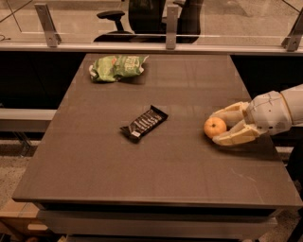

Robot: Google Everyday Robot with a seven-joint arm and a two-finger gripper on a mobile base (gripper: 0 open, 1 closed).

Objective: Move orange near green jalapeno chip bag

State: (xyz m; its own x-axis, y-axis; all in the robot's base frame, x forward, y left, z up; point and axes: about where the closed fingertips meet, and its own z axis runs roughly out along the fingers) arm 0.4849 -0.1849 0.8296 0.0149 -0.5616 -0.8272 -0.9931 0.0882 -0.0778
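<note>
The gripper (216,127) fingers clamp the firm, smooth, roll-prone orange (214,127) across its widest diameter.

Dark table (156,179), glass partition (236,21) w/ metal posts (171,26), office chair (144,14) behind, speckled floor (10,172).

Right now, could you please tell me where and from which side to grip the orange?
Grip the orange across its widest middle, coming at a downward slant from the table's right edge, where the gripper sits beside it. It is a smooth ball lying free, so off-centre holds may slip.
</note>
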